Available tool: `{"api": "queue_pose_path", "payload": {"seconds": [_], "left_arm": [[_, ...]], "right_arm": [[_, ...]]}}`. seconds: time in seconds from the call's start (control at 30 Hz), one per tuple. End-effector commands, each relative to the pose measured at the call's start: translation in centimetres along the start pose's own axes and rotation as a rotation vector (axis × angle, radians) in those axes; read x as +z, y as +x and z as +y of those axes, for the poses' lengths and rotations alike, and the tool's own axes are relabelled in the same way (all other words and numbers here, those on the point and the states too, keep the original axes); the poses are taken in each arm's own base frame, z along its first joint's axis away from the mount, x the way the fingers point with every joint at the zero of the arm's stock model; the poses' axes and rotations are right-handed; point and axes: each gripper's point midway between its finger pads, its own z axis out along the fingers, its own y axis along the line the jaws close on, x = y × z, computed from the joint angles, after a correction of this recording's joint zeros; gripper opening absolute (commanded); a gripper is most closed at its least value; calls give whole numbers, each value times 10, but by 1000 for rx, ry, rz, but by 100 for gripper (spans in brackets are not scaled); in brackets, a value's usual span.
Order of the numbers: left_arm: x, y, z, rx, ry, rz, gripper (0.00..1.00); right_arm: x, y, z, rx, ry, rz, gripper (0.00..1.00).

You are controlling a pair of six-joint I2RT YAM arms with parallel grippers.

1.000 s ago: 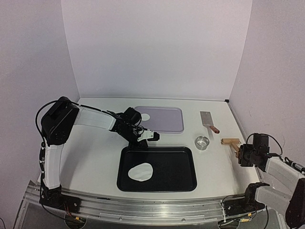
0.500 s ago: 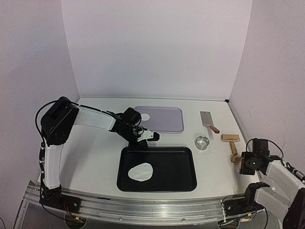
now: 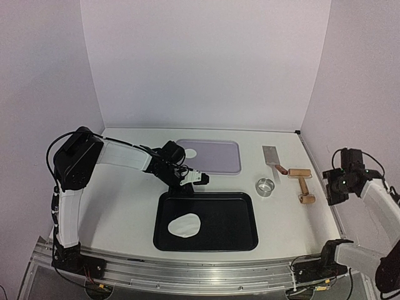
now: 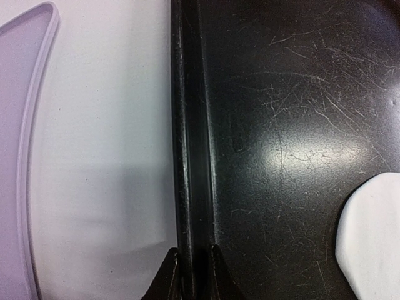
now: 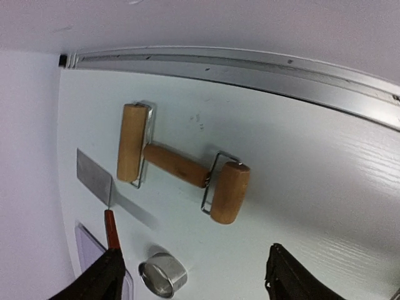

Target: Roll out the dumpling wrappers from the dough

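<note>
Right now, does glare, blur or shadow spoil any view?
Left wrist: a bright glare patch on the black tray, scratches sharp, a soft shadow band across the table. Right wrist: the rolling pin crisp, the jaws' tips near-black. Top external: evenly lit, no blur.

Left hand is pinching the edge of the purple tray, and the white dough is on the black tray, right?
Not quite. The left hand pinches the rim of the black tray, not the purple tray beside it; the left wrist view shows a finger on each side of that rim. The white dough is on the black tray.
</note>
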Motion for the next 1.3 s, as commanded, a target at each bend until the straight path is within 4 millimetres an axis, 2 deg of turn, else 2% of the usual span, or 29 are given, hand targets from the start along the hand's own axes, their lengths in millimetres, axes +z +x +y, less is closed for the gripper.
{"api": "queue_pose_path", "payload": {"seconds": [0.0, 0.07, 0.13, 0.27, 0.37, 0.5, 0.6, 0.7, 0.83, 0.93, 1.27], "left_arm": [[-11, 9, -7, 34, 1, 78, 20], [-14, 6, -6, 35, 0, 74, 25], [-15, 4, -5, 30, 3, 72, 29], [-19, -5, -3, 17, 8, 49, 34], [-20, -10, 0, 20, 3, 37, 27], [-15, -7, 1, 34, -1, 38, 16], [-10, -2, 1, 36, -5, 51, 11], [-8, 2, 3, 53, -23, 57, 9], [-3, 7, 5, 65, -35, 72, 9], [-3, 6, 7, 66, -41, 69, 9], [-8, -1, 8, 65, -35, 55, 13]], "right_arm": [[-32, 13, 49, -412, -60, 108, 82], [-46, 20, 68, -542, -82, 116, 82], [-60, 34, 86, -672, -103, 131, 82], [-68, 73, 95, -904, -25, 151, 76], [-67, 99, 100, -1016, 29, 116, 72], [-47, 139, 96, -1093, 100, 156, 64], [-30, 155, 92, -1101, 158, 166, 57], [-15, 158, 89, -1070, 190, 146, 57], [10, 176, 85, -1086, 222, 186, 56], [31, 185, 78, -1089, 283, 196, 49], [71, 188, 64, -1003, 333, 198, 41]]}}
